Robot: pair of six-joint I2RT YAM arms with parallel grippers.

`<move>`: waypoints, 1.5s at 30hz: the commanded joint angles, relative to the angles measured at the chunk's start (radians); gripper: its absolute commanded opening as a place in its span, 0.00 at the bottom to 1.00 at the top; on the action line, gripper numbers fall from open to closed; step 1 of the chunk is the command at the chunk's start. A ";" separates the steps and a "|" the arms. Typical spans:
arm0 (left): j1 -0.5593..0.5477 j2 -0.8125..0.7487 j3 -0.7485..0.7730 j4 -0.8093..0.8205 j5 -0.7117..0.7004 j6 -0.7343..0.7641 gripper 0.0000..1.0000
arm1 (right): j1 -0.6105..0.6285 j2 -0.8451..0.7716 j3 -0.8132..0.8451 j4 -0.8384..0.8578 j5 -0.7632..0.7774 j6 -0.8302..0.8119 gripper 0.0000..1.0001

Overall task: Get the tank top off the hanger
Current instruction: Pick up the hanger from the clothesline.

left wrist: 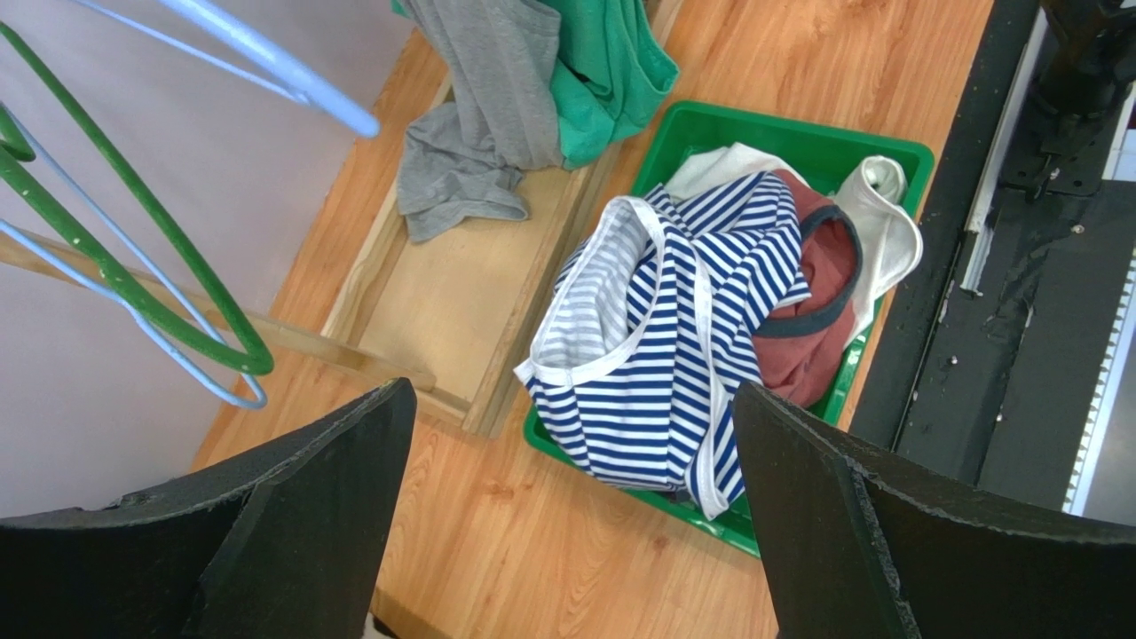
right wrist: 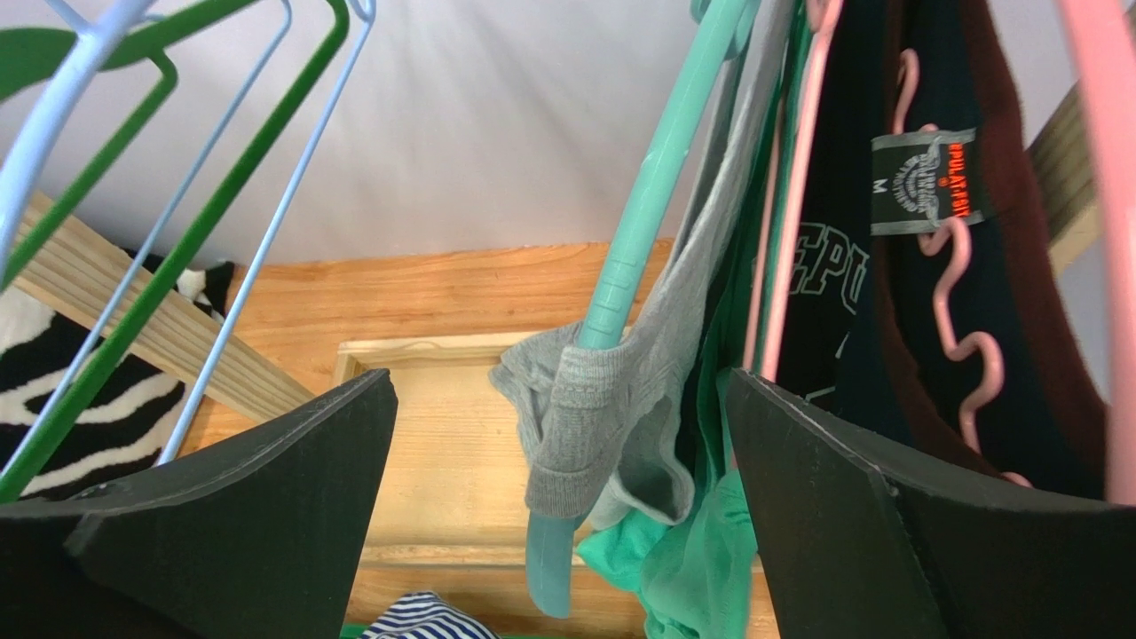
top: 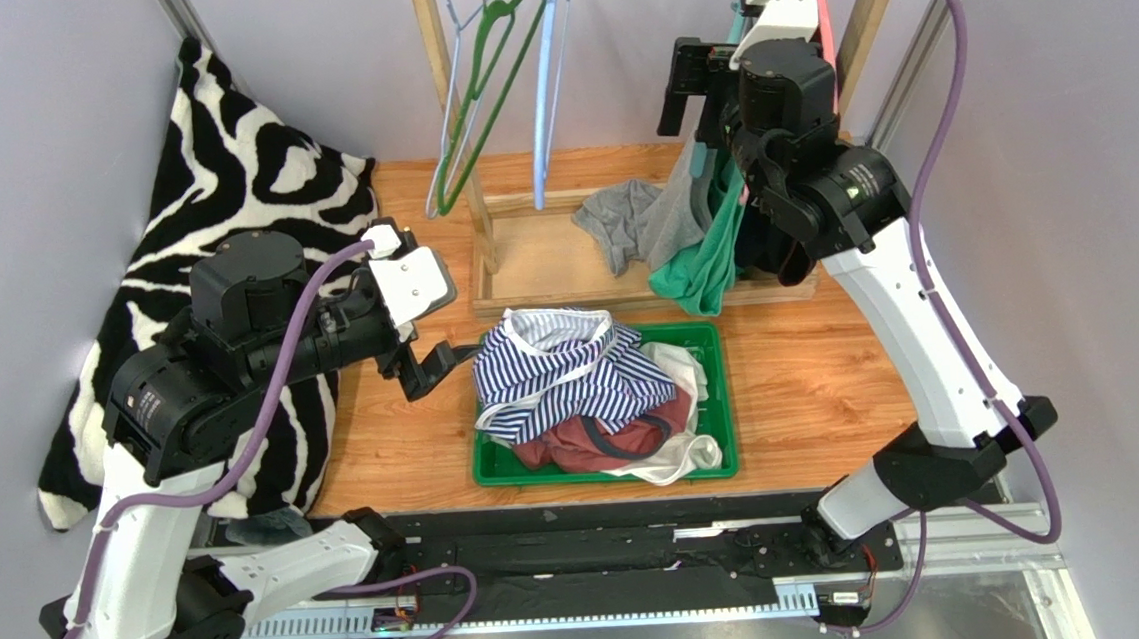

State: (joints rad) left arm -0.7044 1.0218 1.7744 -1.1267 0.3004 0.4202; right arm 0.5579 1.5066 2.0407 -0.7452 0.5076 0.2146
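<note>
**Right gripper lined up on gray tank top, grab not yet made**

Right gripper [right wrist: 560, 380] is up at the rack, jaws wide apart, nothing held. Gray tank top [right wrist: 587, 426] hangs bunched on one arm of the teal hanger [right wrist: 654, 200], right between the open fingers in the right wrist view, with its lower part drooping to the wooden rack base [top: 542, 262]. A green garment [top: 700, 265] hangs just behind it. The pink hanger [right wrist: 787, 200] and dark shirt [right wrist: 867, 293] are close on the right.

Left gripper [left wrist: 574, 393] is also wide open and empty, hovering over the green tray [left wrist: 787, 133] with the striped top [left wrist: 667, 346] on the bench [top: 820, 362].

To do it well:
- Close on gray fabric only, at the bunched fold, not on the hanger arm.
- Keep the far finger clear of the green garment and the pink hanger.
- Pull along the hanger arm toward its free end so the strap slides off. Likely a straight downward tug drags the hanger with it.

Risk: pinching both gray and green layers, since they overlap.
</note>
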 commanded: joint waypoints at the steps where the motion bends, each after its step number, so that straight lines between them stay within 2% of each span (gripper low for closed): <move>1: 0.006 -0.009 -0.001 0.022 0.022 -0.021 0.98 | -0.001 0.012 0.027 0.018 0.005 -0.003 1.00; 6: 0.008 -0.017 -0.006 0.022 0.022 -0.020 0.98 | -0.001 0.050 0.055 -0.002 0.022 0.008 0.93; 12: 0.006 -0.023 -0.020 0.022 0.017 -0.018 0.98 | -0.004 0.070 0.058 -0.022 0.066 -0.006 0.73; 13: 0.006 -0.022 -0.018 0.022 0.020 -0.018 0.98 | -0.007 0.075 0.059 -0.023 0.072 -0.007 0.66; 16: 0.006 -0.023 -0.020 0.024 0.022 -0.020 0.98 | -0.022 0.087 0.062 -0.023 0.091 -0.027 0.55; 20: 0.008 -0.022 -0.023 0.022 0.023 -0.018 0.98 | -0.059 0.104 0.084 -0.048 0.088 -0.037 0.43; 21: 0.008 -0.020 -0.021 0.022 0.022 -0.018 0.98 | -0.067 0.103 0.082 -0.051 0.085 -0.037 0.38; 22: 0.008 -0.020 -0.021 0.022 0.020 -0.018 0.98 | -0.081 0.099 0.073 -0.054 0.085 -0.037 0.27; 24: 0.008 -0.017 -0.021 0.025 0.022 -0.017 0.98 | -0.096 0.077 0.034 -0.049 0.074 -0.029 0.16; 25: 0.008 -0.016 -0.020 0.024 0.022 -0.017 0.98 | -0.108 0.063 0.013 -0.048 0.072 -0.029 0.06; 27: 0.008 -0.012 -0.020 0.024 0.023 -0.017 0.98 | -0.122 0.025 -0.020 -0.037 0.068 -0.026 0.00; 31: 0.008 -0.006 -0.018 0.024 0.029 -0.018 0.98 | -0.185 -0.058 -0.146 0.003 0.025 -0.034 0.00; 38: 0.008 0.001 -0.015 0.025 0.034 -0.021 0.99 | -0.314 -0.120 -0.200 0.027 -0.095 -0.063 0.00; 45: 0.006 0.004 -0.009 0.025 0.036 -0.023 0.99 | -0.331 -0.094 -0.165 0.164 -0.418 -0.113 0.00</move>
State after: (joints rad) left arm -0.7002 1.0248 1.7584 -1.1263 0.3134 0.4179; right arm 0.2314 1.4158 1.8477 -0.6910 0.2859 0.1383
